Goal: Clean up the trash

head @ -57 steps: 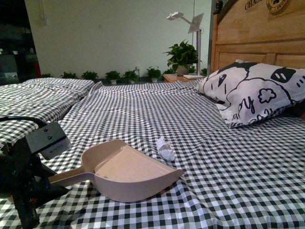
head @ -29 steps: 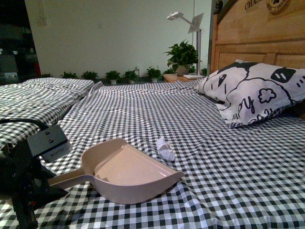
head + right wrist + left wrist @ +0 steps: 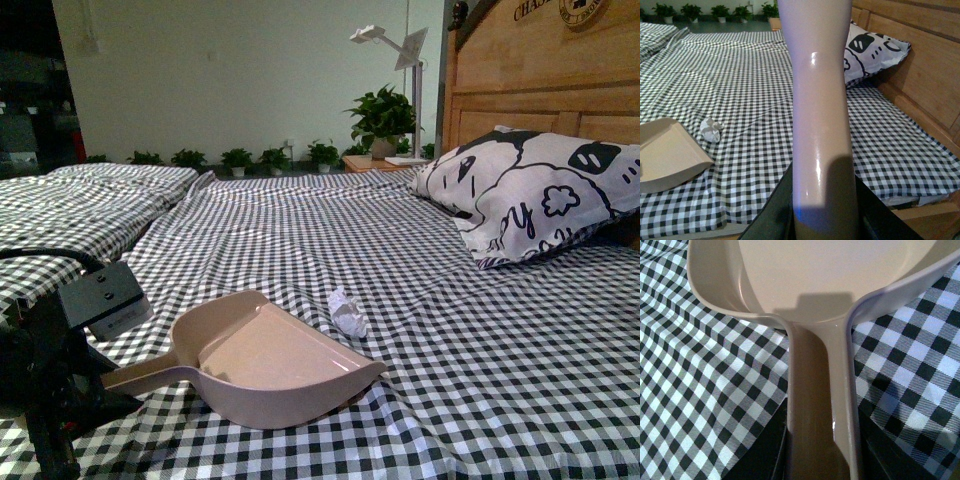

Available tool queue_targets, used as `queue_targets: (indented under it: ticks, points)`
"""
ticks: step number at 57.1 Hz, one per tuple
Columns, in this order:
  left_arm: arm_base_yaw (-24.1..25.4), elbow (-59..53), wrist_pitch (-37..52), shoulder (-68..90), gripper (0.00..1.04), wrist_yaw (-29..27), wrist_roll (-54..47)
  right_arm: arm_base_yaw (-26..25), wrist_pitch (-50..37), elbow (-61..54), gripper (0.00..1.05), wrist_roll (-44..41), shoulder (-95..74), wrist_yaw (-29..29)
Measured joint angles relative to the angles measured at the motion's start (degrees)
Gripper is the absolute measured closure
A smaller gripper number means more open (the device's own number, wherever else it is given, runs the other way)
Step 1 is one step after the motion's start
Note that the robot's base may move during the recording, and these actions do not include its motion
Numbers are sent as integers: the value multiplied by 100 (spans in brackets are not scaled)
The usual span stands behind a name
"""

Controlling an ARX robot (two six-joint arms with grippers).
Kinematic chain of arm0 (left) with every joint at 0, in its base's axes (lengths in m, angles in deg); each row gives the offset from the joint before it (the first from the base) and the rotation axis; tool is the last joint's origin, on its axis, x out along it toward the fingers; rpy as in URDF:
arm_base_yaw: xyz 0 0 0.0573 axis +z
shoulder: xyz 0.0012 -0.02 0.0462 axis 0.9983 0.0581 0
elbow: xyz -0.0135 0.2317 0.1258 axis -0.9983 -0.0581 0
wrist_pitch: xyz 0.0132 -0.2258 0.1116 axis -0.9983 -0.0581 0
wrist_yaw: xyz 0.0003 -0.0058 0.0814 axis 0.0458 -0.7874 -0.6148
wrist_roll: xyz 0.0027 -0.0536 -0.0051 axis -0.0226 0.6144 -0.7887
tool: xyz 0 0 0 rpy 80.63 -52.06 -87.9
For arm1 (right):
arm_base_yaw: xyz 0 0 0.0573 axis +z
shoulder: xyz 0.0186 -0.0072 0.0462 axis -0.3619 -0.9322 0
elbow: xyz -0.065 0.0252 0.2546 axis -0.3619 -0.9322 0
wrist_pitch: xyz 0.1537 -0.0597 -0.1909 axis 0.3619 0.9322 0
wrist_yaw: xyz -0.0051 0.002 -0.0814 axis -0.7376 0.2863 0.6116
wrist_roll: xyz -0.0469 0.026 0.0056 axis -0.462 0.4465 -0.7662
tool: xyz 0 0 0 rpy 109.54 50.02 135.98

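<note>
The left gripper clamps the dustpan, lip beside the paper wad on the bed; the right gripper, closed around a pink handle, likely sweeps it in next.

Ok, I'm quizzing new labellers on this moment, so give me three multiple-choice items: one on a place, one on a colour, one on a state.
1. Where is the wad? A on the sheet beside the dustpan; B inside the dustpan; C on the floor.
2. What colour is the sheet? A plain blue; B black-and-white check; C red stripes.
3. The left end effector is: A open above the sheet; B shut on the dustpan's handle; C shut on the wad.
Answers: A, the wad lies on cloth by the pan's rim; B, checks show in every view; B, the handle runs between its fingers.
</note>
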Motion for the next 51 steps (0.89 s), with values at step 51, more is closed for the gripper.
queue_targets:
  ticks: [51]
  points:
    - [-9,9,0,0,77,-13,-4,-1478,1438,4837,85,26,-6802,-1296]
